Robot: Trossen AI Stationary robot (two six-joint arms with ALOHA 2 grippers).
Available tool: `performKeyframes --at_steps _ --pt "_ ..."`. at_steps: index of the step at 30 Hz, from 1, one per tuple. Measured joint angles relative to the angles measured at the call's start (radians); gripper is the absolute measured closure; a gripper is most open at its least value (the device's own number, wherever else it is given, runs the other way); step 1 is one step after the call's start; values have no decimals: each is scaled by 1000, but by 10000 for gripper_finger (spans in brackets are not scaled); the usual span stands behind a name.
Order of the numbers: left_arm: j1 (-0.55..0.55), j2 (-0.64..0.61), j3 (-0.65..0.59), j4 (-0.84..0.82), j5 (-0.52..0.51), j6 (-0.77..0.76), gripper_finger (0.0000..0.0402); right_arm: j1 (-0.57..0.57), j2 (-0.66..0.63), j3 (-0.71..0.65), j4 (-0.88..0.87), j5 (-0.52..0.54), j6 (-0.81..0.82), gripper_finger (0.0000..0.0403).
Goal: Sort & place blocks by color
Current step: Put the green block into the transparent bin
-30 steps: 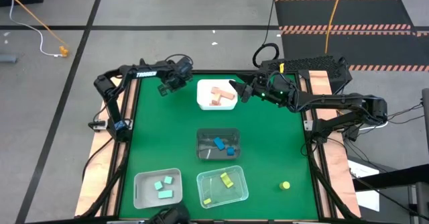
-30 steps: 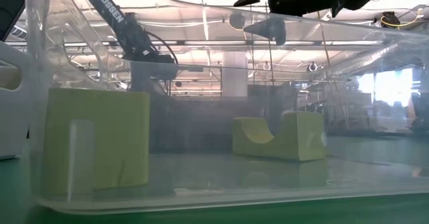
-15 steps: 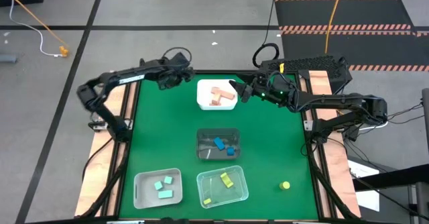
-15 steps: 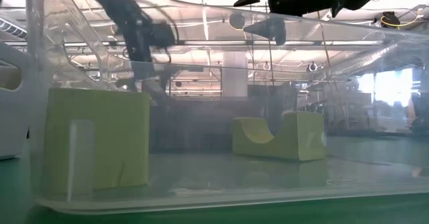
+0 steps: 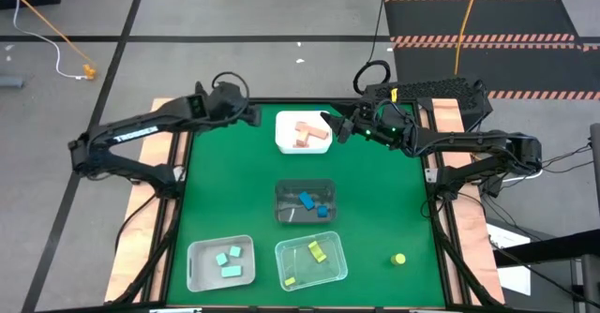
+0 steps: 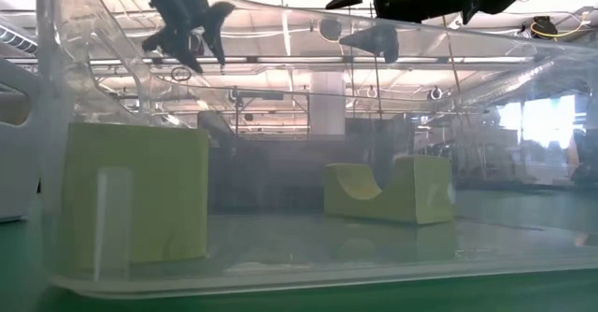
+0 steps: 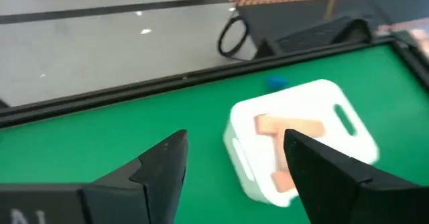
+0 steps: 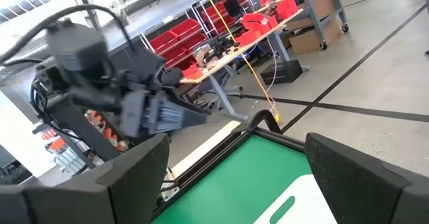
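While your left end effector (image 5: pixel 251 115) hangs at the far left corner of the green desk (image 5: pixel 225 191) with its fingers spread and holding nothing, your right end effector (image 5: pixel 328 126) sits just beside the white bin (image 5: pixel 284 137), also spread wide and empty. That bin holds tan blocks (image 5: pixel 308 133). Nearer the middle, a dark bin (image 5: pixel 281 193) holds blue blocks (image 5: pixel 314 203). Along the near edge, a white tray (image 5: pixel 197 257) holds mint green blocks (image 5: pixel 227 261), and a clear bin (image 5: pixel 338 266) holds yellow blocks (image 5: pixel 317 250). A yellow cylinder (image 5: pixel 399 259) lies loose on the desk, right of the clear bin.
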Motion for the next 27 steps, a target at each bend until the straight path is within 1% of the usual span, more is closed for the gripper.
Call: performKeyframes --at_steps 2,5,10,12,14,17,20,22,23,25,27 --pt "-24 -25 0 15 0 -12 162 0 0 0 0 0 0 64" --pt "-47 -50 0 80 1 -29 168 0 0 0 0 0 0 64" --pt "-65 -57 0 238 2 -1 175 0 0 0 0 0 0 64" --pt "-76 -55 0 276 44 9 179 0 0 0 1 0 0 64" --pt "-95 -49 0 299 115 20 185 0 0 0 0 0 0 64" --pt "-143 -43 -1 285 202 4 195 0 0 0 1 0 0 64" --pt "-206 -46 -1 296 252 -18 201 0 0 0 8 0 2 64" --pt "-249 -45 -1 301 265 -30 203 0 0 0 21 -2 57 64" --pt "-270 -44 -1 301 266 -34 203 0 -1 0 22 -14 111 64" --pt "-310 -45 -1 320 266 -51 203 0 -13 0 6 -71 206 64" --pt "-351 -46 -1 333 266 -92 203 0 -29 1 -24 -166 228 64"
